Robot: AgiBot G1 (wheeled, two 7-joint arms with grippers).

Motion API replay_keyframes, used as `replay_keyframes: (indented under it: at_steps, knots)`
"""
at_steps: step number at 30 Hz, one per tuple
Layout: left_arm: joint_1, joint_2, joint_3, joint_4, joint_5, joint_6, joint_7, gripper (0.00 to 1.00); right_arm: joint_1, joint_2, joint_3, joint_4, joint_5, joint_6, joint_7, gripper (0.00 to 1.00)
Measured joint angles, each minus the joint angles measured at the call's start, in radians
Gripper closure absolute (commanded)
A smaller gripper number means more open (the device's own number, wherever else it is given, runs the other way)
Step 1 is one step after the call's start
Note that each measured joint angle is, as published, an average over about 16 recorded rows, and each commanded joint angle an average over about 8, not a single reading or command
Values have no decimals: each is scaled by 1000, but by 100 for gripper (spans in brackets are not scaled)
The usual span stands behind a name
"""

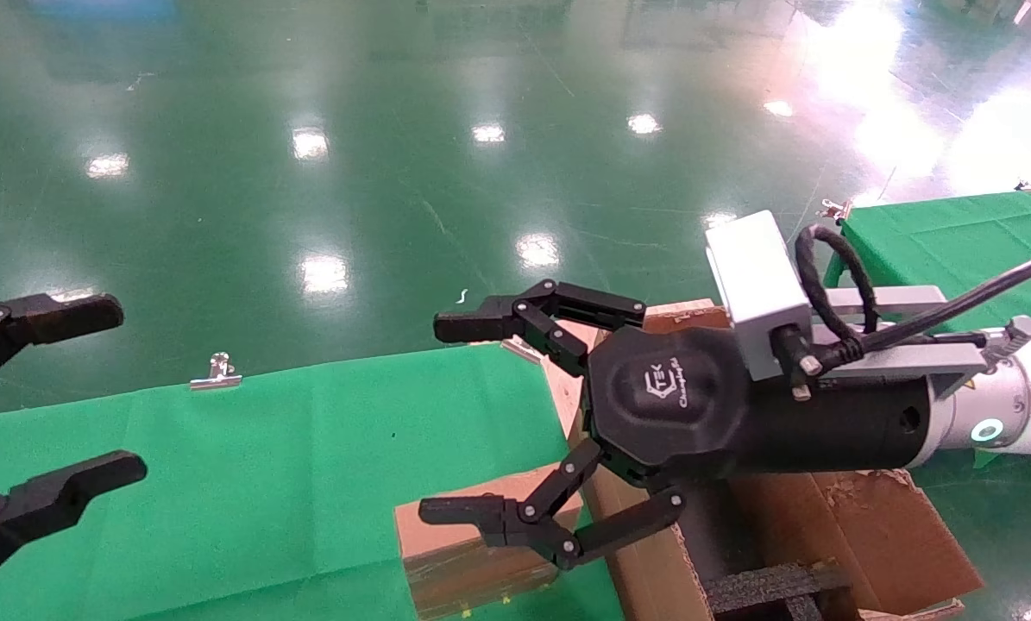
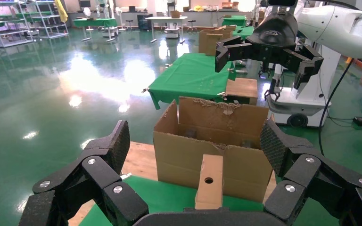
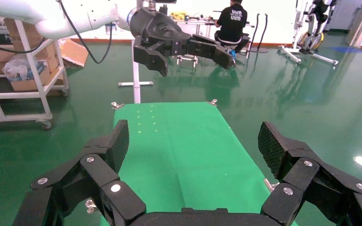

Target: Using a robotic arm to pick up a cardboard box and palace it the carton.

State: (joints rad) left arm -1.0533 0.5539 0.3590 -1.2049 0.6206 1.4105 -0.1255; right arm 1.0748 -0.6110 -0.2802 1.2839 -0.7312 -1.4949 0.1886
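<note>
Head view: right gripper (image 1: 468, 418) hovers spread wide, holding nothing, above box (image 1: 459, 552) beside carton (image 1: 877, 526); left gripper (image 1: 58, 397) likewise released over surface (image 1: 265, 466).

Bright overhead lamps throw white glare patches across the glossy green floor (image 1: 325, 172); shadows stay soft.

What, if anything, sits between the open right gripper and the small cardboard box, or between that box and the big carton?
Nothing visible. The right gripper, open, hangs above the cardboard box on the green table; the carton stands right beside the box, its top open.
</note>
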Motion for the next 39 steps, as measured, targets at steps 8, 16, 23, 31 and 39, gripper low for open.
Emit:
replay_keyframes:
  at_steps: [8, 16, 23, 31, 39]
  knots:
    - [0, 0, 0, 0, 0, 0, 0, 0, 0, 0, 0, 0, 0, 0, 0, 0]
    - [0, 0, 0, 0, 0, 0, 0, 52, 0, 0, 0, 0, 0, 0, 0, 0]
    - [0, 0, 0, 0, 0, 0, 0, 100, 1, 1, -2, 1, -5, 0, 0, 0]
    - [0, 0, 0, 0, 0, 0, 0, 100, 13, -2, -31, 0, -71, 10, 10, 0]
    - [0, 0, 0, 0, 0, 0, 0, 100, 47, -26, -101, -26, -224, 28, 20, 0]
